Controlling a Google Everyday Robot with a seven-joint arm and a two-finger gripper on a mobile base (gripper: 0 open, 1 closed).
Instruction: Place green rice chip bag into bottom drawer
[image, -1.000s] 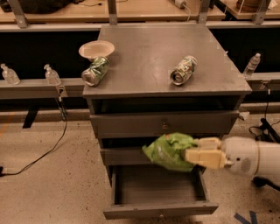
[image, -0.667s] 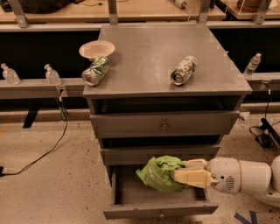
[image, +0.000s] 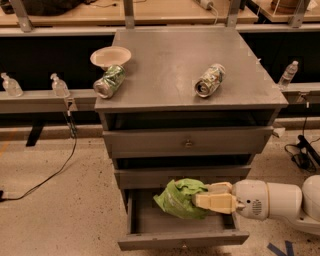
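The green rice chip bag (image: 179, 198) is a crumpled bright-green foil bag held inside the pulled-out bottom drawer (image: 150, 227), near its middle. My gripper (image: 202, 196) reaches in from the right on a white arm and is shut on the bag's right side, with cream fingers (image: 215, 202) over it. I cannot tell whether the bag rests on the drawer floor or hangs just above it. The two drawers above are pushed in.
On the grey cabinet top (image: 165, 60) lie two crushed green-and-white cans (image: 109, 81) (image: 209, 80) and a pale paper plate (image: 110, 56). Clear bottles (image: 59, 86) stand on a low ledge at left and right. A black cable (image: 50, 172) runs over the speckled floor.
My gripper has carried the bag downward, from in front of the middle drawer into the open bottom drawer.
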